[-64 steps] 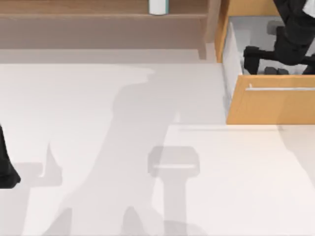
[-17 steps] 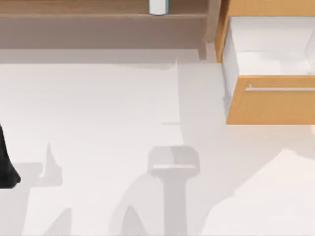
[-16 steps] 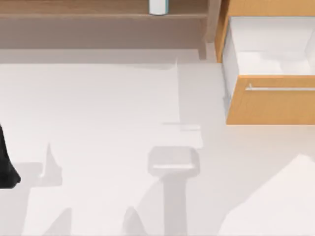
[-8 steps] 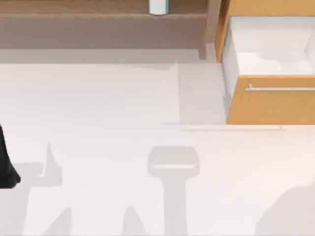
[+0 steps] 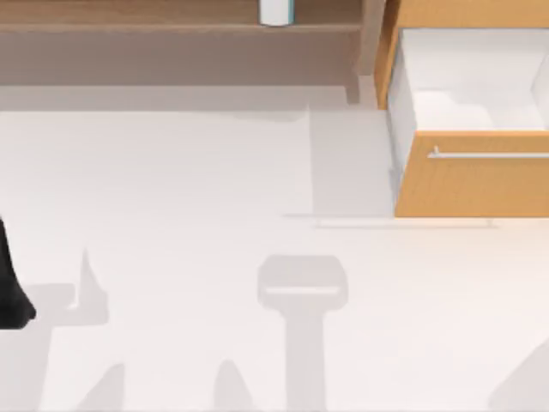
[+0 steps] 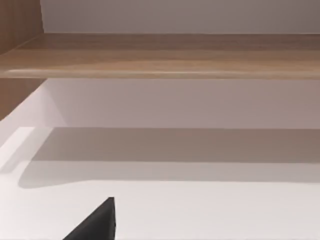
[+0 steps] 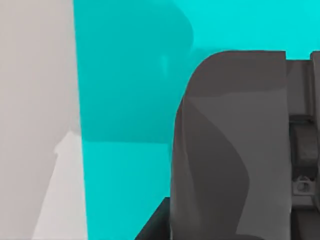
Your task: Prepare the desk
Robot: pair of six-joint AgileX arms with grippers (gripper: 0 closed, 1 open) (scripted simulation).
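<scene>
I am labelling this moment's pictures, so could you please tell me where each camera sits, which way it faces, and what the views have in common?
Top view: above the table, looking down on the white desk, the wooden shelf ledge, a white cylinder on it and the open drawer; my left arm shows at the left edge.
Left wrist view: low over the desk, facing the shelf ledge; a dark gripper part shows.
Right wrist view: faces a turquoise surface; dark gripper body shows close up.
Shared: top and left wrist views both show desk and ledge.

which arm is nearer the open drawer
Probably right: the right arm casts a shadow at the desk's lower right corner, on the open drawer's side. The left arm sits at the far left edge, across the desk.
</scene>
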